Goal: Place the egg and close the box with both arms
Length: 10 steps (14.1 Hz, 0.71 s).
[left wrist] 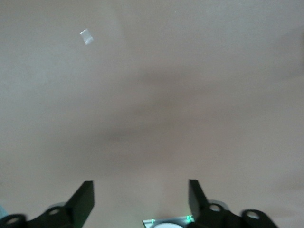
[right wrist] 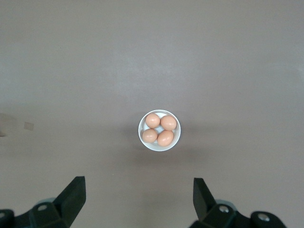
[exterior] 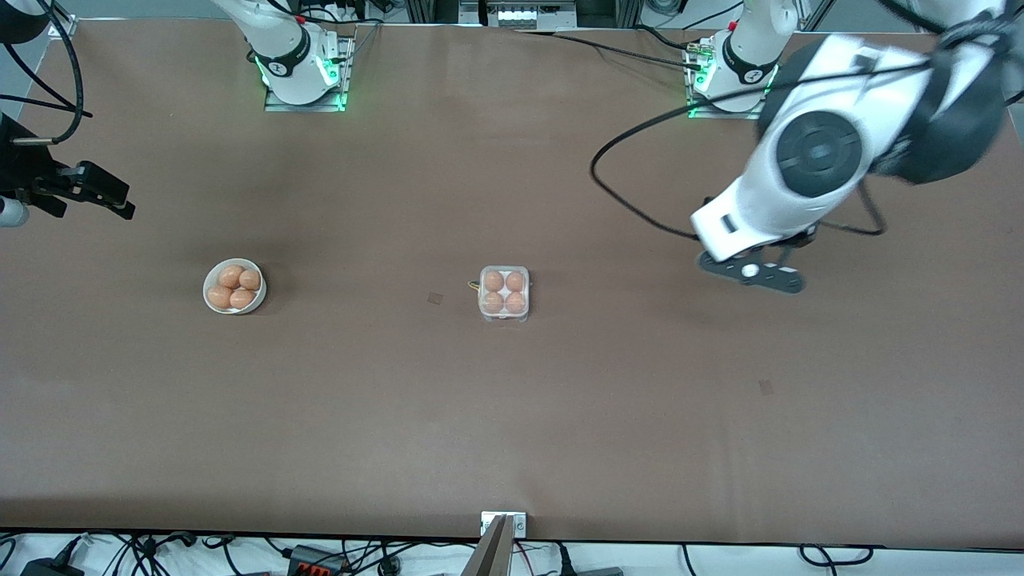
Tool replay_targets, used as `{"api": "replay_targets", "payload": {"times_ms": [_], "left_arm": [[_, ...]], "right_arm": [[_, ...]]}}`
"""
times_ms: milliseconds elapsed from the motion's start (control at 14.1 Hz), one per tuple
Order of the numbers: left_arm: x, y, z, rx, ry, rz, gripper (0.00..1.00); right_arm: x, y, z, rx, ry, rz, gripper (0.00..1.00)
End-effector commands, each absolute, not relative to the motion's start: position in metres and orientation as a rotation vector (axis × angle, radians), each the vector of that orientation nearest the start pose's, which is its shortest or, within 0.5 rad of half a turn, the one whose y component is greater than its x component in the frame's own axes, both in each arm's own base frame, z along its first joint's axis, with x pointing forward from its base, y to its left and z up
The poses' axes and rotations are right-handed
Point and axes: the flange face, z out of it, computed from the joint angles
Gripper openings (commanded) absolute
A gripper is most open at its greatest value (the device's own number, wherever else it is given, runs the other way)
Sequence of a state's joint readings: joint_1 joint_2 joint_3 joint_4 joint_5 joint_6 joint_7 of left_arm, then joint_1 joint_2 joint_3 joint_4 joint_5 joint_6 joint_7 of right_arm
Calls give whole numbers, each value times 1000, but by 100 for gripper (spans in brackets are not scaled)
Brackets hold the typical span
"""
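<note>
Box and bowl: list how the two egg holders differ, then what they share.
The box is square, with clear plastic over a white tray; the bowl is round, white and open-topped. The box sits mid-table; the bowl sits toward the right arm's end. Both hold four orange-brown eggs.

The flat matte table top (exterior: 512, 416) is a plain dull brown with no pattern, marked only by a few small paler squarish patches (exterior: 434, 298). The small square clear-plastic egg box (exterior: 504, 294) shows a white tray through its transparent lid, with four smooth orange-brown eggs (exterior: 494, 281) inside. The round white bowl (exterior: 234, 286) holds four more eggs (right wrist: 152, 120) of the same orange-brown. The large jointed robot arms (exterior: 808, 160) are white with black joint bands and black cables, and green lights glow at their bases (exterior: 304, 88).
</note>
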<state>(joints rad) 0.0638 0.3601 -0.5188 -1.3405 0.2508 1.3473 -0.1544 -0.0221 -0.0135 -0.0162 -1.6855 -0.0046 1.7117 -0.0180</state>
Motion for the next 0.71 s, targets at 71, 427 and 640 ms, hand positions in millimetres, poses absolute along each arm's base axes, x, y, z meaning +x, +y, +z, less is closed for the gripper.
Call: {"api": "replay_targets", "payload": {"times_ms": [71, 427, 640], "left_arm": [[606, -141, 543, -3039, 302, 453, 100], [564, -71, 568, -3208, -3, 350, 100], [545, -70, 611, -3135, 112, 66, 100]], "right_arm": [[557, -22, 597, -3154, 20, -60, 100], [553, -26, 593, -3149, 26, 7, 100], [555, -26, 596, -3156, 22, -28, 100]]}}
